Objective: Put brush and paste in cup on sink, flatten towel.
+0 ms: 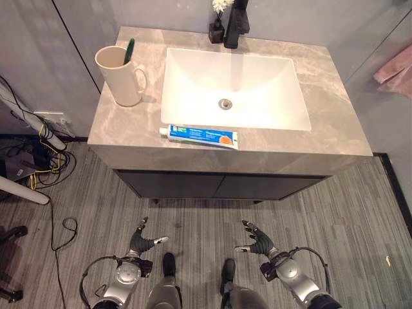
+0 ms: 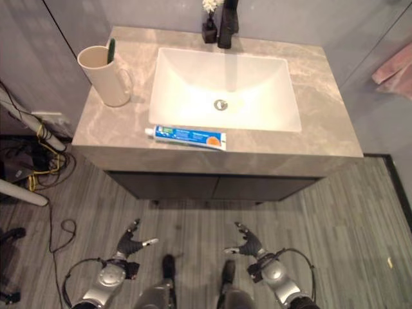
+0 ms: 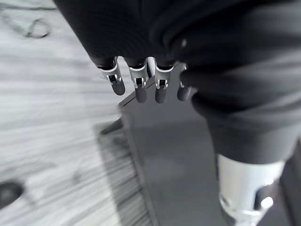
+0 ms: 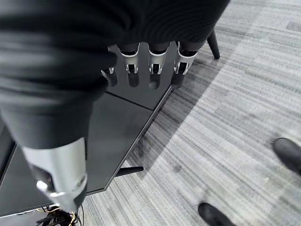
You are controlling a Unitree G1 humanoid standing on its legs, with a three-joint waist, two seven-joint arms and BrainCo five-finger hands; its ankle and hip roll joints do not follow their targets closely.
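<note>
a grey marbled vanity top [image 1: 335,109] stands against a grey wall, over a dark cabinet [image 1: 219,185] on a grey wood-grain floor [image 1: 347,212]. a white rectangular basin [image 1: 257,77] is sunk in the middle of the top, with a black faucet [image 1: 235,26] at its 12 o'clock edge and a small dark vase of white flowers [image 1: 217,22] just beside the faucet, at its 9 o'clock. a cream cup [image 1: 121,74] with a handle stands upright near the top's 10 o'clock corner, and the green brush [image 1: 129,50] already leans inside it. the paste [image 1: 198,136], a blue and white tube, lies flat on the narrow strip between the basin's 6 o'clock rim and the front edge, cap toward 9 o'clock. a pink towel [image 1: 394,72] hangs at 3 o'clock, well apart from the vanity. the strip of top on the 3 o'clock side of the basin is bare, and open floor lies before the cabinet. cables [image 1: 38,161] lie on the floor at 9 o'clock. the left hand [image 1: 143,242] and right hand [image 1: 256,241] hang low over the floor, fingers relaxed and spread, holding nothing, pointed toward the cabinet front.
</note>
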